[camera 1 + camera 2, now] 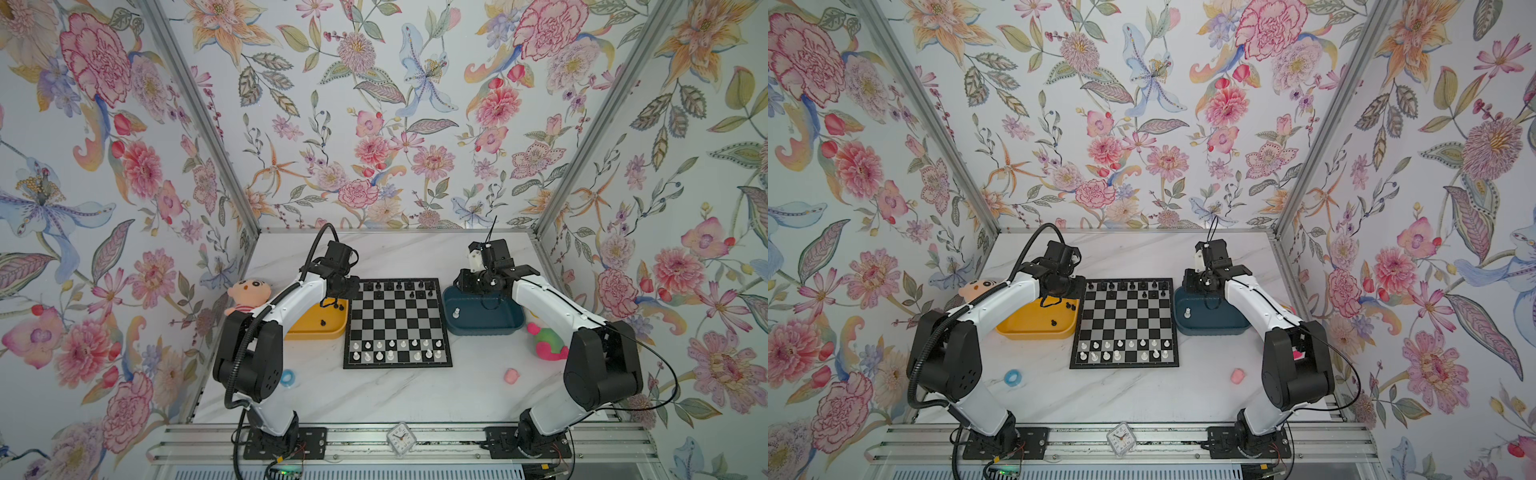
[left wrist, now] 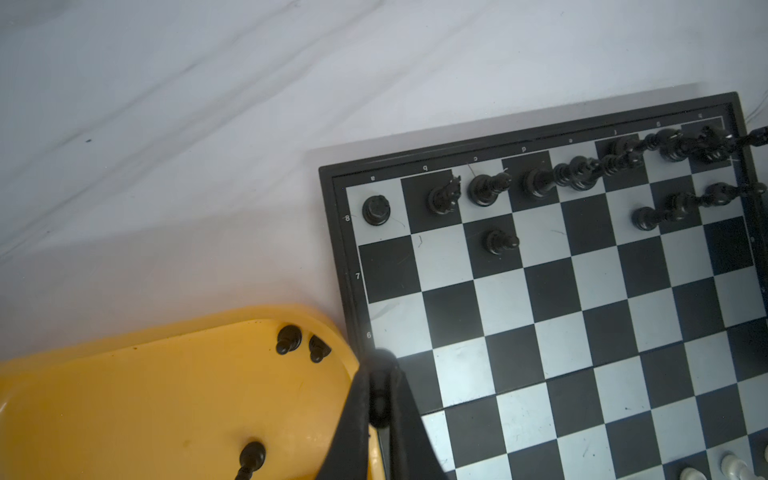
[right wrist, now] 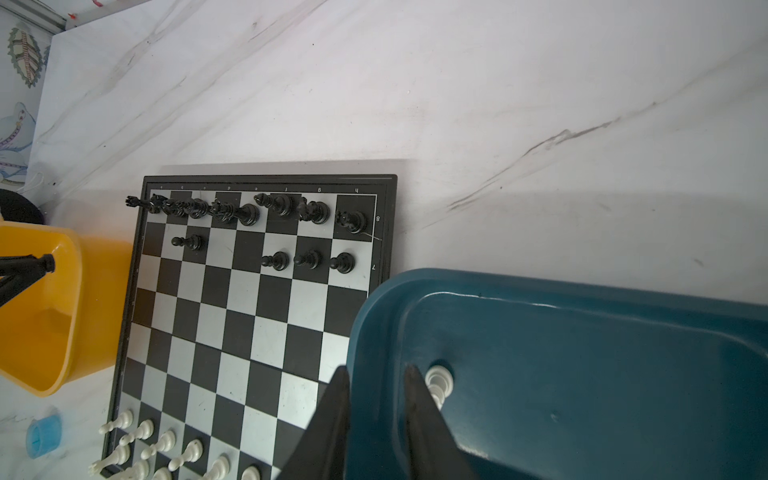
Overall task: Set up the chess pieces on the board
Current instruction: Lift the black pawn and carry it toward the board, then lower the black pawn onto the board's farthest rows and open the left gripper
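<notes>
Two trays flank the board [image 1: 398,322] in both top views, yellow tray [image 1: 307,329] left, blue tray [image 1: 490,321] right, on a marble table [image 1: 415,395] between floral walls [image 1: 374,124]; black pieces [image 1: 399,286] stand far, white pieces [image 1: 392,343] near. Left wrist view: the left gripper [image 2: 380,374] pinches a black pawn [image 2: 379,399] over the board's left edge. Right wrist view: the right gripper [image 3: 376,372], slightly parted and empty, hangs over the blue rim beside a white piece [image 3: 439,380].

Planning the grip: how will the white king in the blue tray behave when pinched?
The king, tiny beside the right gripper, is likely light and rigid. Upright on a small base, it may tip if pinched off-centre.
</notes>
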You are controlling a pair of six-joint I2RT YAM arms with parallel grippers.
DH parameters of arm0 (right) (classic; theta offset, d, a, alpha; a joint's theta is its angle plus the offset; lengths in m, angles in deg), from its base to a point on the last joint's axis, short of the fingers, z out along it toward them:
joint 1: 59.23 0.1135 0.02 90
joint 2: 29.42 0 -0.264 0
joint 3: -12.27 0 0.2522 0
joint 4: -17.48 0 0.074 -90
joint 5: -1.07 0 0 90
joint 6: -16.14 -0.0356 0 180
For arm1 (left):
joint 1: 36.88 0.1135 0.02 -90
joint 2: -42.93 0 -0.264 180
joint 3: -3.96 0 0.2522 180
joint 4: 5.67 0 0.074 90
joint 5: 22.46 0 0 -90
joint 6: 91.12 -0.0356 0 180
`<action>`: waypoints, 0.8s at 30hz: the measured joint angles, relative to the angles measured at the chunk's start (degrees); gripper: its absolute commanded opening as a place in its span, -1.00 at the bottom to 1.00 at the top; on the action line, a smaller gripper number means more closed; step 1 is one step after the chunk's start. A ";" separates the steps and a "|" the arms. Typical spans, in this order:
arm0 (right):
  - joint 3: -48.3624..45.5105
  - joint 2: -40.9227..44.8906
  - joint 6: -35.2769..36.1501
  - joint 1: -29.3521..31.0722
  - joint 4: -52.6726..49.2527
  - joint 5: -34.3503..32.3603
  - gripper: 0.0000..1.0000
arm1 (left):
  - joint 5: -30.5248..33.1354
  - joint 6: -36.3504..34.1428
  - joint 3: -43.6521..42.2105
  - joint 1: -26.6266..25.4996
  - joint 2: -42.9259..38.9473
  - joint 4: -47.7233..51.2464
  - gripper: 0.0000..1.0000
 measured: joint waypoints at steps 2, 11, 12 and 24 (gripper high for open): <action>0.00 0.00 0.00 0.00 0.00 0.00 -0.50 | -0.57 0.00 1.01 -0.63 1.68 -0.17 -0.98; 0.00 0.00 0.00 -0.02 0.00 0.00 -0.50 | -2.19 0.00 3.85 -2.51 6.78 -2.25 -0.98; 0.00 0.00 0.00 -0.02 0.00 0.00 -0.50 | -2.21 -0.02 3.89 -2.51 7.13 -2.47 -0.98; -0.33 0.02 -0.02 -0.63 -0.02 0.00 -0.50 | -2.21 -0.02 5.51 -3.37 12.11 -3.23 -0.96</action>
